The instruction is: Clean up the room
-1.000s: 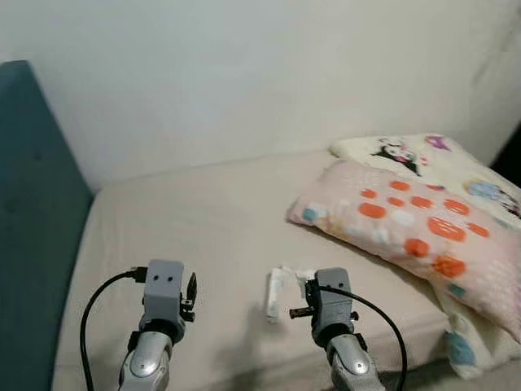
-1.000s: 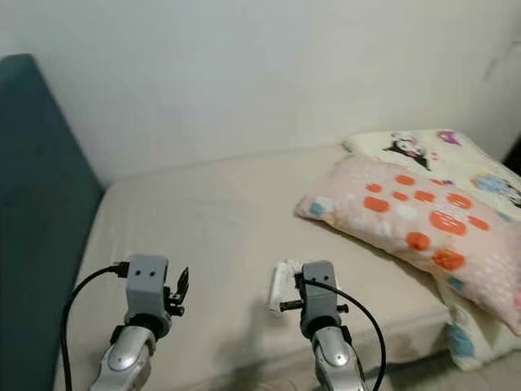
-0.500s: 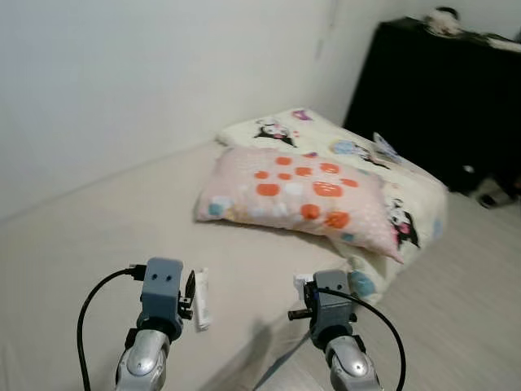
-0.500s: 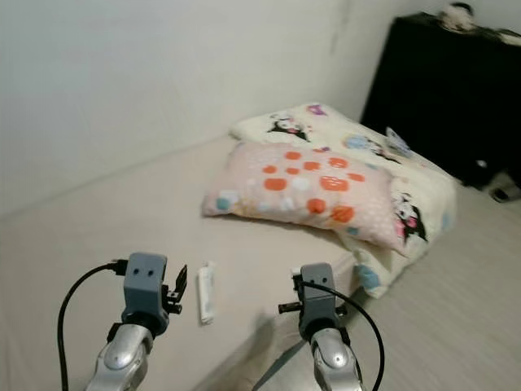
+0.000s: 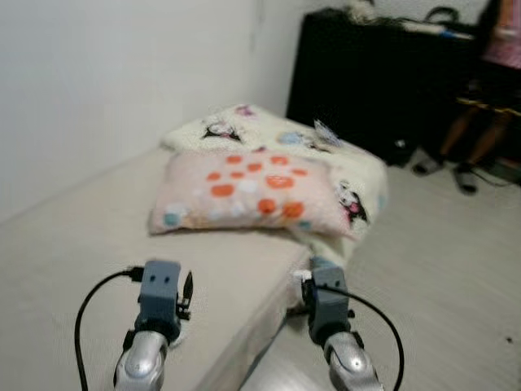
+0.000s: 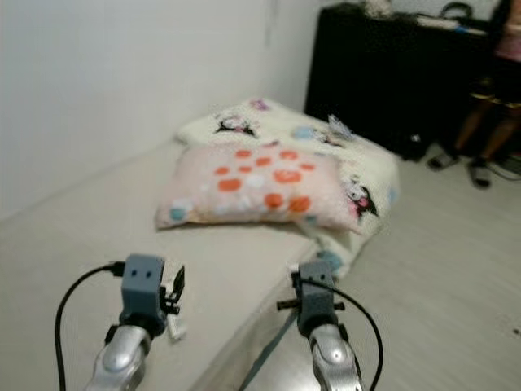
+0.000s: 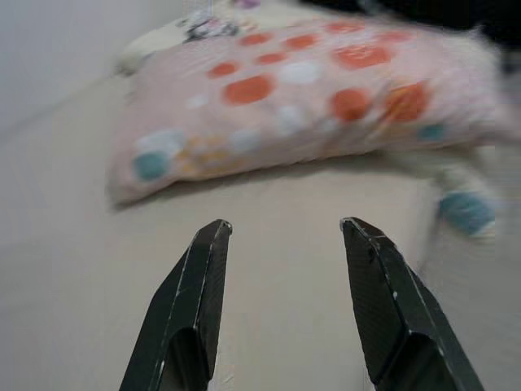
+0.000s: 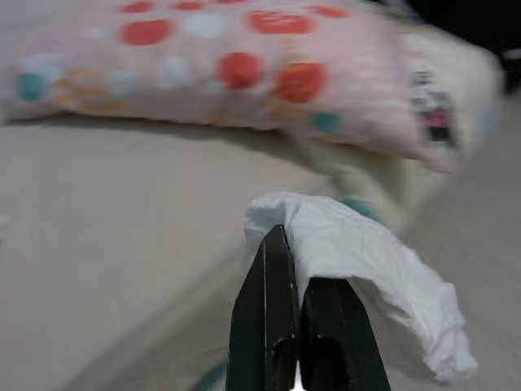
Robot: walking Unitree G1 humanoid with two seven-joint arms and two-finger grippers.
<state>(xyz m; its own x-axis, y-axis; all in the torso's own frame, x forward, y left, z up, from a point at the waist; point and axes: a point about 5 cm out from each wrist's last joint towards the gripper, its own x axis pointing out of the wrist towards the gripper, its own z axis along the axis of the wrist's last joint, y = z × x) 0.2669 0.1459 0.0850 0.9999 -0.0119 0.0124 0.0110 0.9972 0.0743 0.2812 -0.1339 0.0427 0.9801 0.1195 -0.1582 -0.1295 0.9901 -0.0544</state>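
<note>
Quick count from where I'm standing: one pink spotted pillow (image 5: 244, 192); one cream cartoon-print blanket (image 5: 277, 138) under it; one bed (image 5: 73, 244); one black cabinet (image 5: 366, 73); one crumpled white tissue (image 8: 358, 252); two grippers, left gripper (image 7: 281, 236) and right gripper (image 8: 295, 269); one person (image 5: 488, 90).

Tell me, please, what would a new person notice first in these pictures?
First comes the pink pillow with orange spots, lying on the beige bed against a cartoon-print blanket. In front, the right gripper is shut on a crumpled white tissue, while the left gripper hangs open over the bed.
</note>
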